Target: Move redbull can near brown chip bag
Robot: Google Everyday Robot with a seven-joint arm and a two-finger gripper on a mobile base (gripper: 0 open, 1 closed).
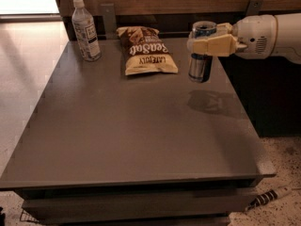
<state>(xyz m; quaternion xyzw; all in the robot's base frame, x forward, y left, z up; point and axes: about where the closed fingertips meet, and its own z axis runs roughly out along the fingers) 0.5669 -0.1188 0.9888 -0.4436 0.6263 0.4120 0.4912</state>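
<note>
The redbull can (200,66) is a slim silver-and-blue can, held upright in the air above the right rear part of the grey table (127,131). My gripper (205,42) comes in from the right and is shut on the can's upper part. The brown chip bag (146,50) lies flat at the table's rear middle, dark brown above and cream-yellow below. The can hangs just to the right of the bag, with a small gap between them. The can's shadow falls on the table below it.
A clear plastic bottle (86,30) with a white cap stands at the table's rear left corner. A wooden wall with metal brackets runs behind the table. The table's right edge lies under my arm (270,34). A striped cable (268,197) lies on the floor at lower right.
</note>
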